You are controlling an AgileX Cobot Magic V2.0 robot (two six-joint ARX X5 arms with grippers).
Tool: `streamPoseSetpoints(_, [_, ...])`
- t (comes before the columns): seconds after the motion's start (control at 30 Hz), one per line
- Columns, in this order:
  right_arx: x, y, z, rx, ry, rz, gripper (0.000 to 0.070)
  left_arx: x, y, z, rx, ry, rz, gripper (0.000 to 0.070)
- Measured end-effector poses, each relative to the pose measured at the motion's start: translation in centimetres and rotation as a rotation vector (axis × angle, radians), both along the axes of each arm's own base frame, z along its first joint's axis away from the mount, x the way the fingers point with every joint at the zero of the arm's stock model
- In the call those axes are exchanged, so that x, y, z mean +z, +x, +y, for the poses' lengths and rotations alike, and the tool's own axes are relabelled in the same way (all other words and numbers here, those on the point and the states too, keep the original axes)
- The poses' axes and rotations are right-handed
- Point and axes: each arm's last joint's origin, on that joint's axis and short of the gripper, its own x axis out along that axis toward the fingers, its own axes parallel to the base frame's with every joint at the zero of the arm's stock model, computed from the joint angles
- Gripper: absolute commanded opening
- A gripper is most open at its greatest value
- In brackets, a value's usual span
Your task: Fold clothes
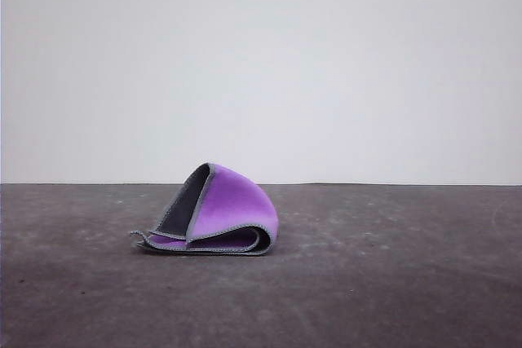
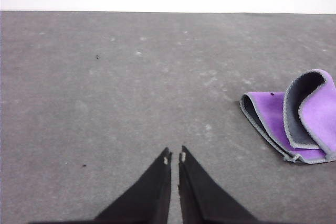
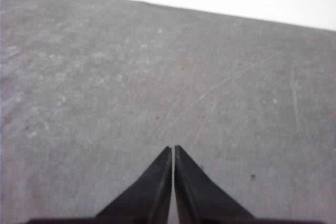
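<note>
Front view showed the small soft cloth, purple on one face and dark grey on the other with a light grey hem (image 1: 214, 213), lying loosely doubled over on the dark grey table (image 1: 391, 283), one flap arching up. Folding looked partly done and untidy. Left gripper (image 2: 175, 157) and right gripper (image 3: 173, 149) were clenched, holding nothing. No writing was legible.

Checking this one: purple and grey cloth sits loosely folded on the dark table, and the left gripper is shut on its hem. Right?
Not quite. The cloth is loosely folded on the table, but the left gripper is shut on nothing; the left wrist view shows bare table between it and the cloth.
</note>
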Motion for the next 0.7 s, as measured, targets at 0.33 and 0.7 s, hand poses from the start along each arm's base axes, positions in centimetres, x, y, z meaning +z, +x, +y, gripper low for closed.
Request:
streamPoseSetpoints(0.33, [-0.02, 0.04, -0.02, -0.008, 0.007, -0.025, 0.0001, 0.00, 0.00, 0.00, 0.000, 0.000, 0.000, 0.0011])
streamPoseSetpoints(0.7, [-0.02, 0.08, -0.02, -0.007, 0.009, -0.033, 0.0001, 0.00, 0.00, 0.00, 0.000, 0.000, 0.000, 0.0010])
